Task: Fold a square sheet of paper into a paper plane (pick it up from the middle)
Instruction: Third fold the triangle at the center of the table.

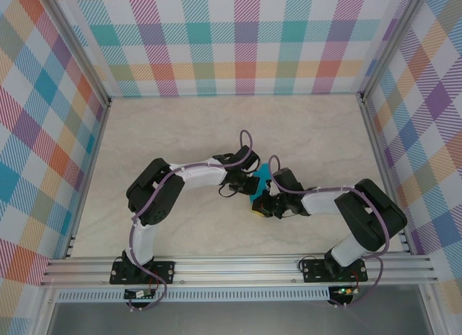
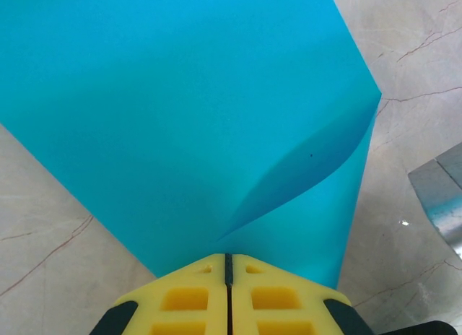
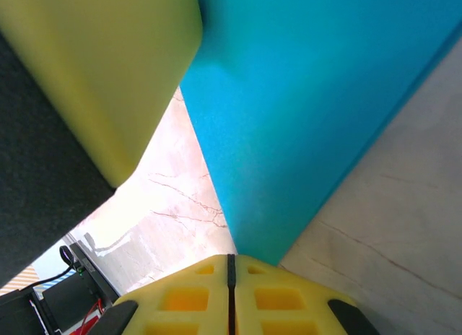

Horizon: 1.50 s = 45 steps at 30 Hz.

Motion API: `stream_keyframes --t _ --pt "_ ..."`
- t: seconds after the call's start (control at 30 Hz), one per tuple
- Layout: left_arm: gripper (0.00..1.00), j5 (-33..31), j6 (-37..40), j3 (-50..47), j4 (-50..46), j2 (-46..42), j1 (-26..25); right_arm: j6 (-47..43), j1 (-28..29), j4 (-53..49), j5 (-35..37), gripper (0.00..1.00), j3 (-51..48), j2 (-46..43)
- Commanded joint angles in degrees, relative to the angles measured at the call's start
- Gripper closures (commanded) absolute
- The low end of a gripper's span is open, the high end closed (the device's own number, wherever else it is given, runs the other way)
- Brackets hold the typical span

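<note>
Above the marble table (image 1: 180,133), our left gripper (image 2: 228,259) and right gripper (image 3: 231,259) both clamp the thin teal-blue paper sheet (image 2: 180,118).

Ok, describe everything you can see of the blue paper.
The sheet of paper is plain teal-blue, matte and unmarked, and thin enough to bend. It is partly folded: one layer curls over another, ending in a sharp corner at the right of the left wrist view. The left tool and the right tool are each shut on an edge of it, holding it between the arms over the pale marbled table.
</note>
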Motion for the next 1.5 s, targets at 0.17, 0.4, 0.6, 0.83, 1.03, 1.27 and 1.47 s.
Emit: stream_keyframes --t 0.17,0.4,0.6,0.83,1.03,1.27,1.47 --pt "0.94 0.62 1.47 0.98 -2.66 0.99 0.62 -3.90 -5.51 -5.88 -0.96 0.92 1.67 -6.95" --pt "0.94 0.79 1.51 0.83 -2.60 0.95 0.71 -5.27 -9.35 -2.18 -5.81 0.92 3.46 -2.13" --pt "0.94 0.84 1.64 0.77 -2.56 0.84 0.70 -4.99 -9.43 0.34 -6.59 0.92 2.89 2.62" --pt "0.94 0.60 1.92 0.52 -2.94 0.76 0.72 -5.95 -9.44 -2.25 -5.56 0.92 3.52 3.35" --pt "0.94 0.56 2.32 0.47 -3.21 0.72 0.72 -6.30 -11.64 -3.05 -6.94 0.92 5.58 0.90" --pt "0.94 0.65 2.27 0.50 -2.99 0.81 0.73 -7.43 -12.68 -3.10 -6.72 0.92 7.04 3.55" --pt "0.94 0.42 2.33 0.79 -3.08 0.90 0.70 -8.70 -12.99 -6.13 -2.26 0.92 7.35 6.72"
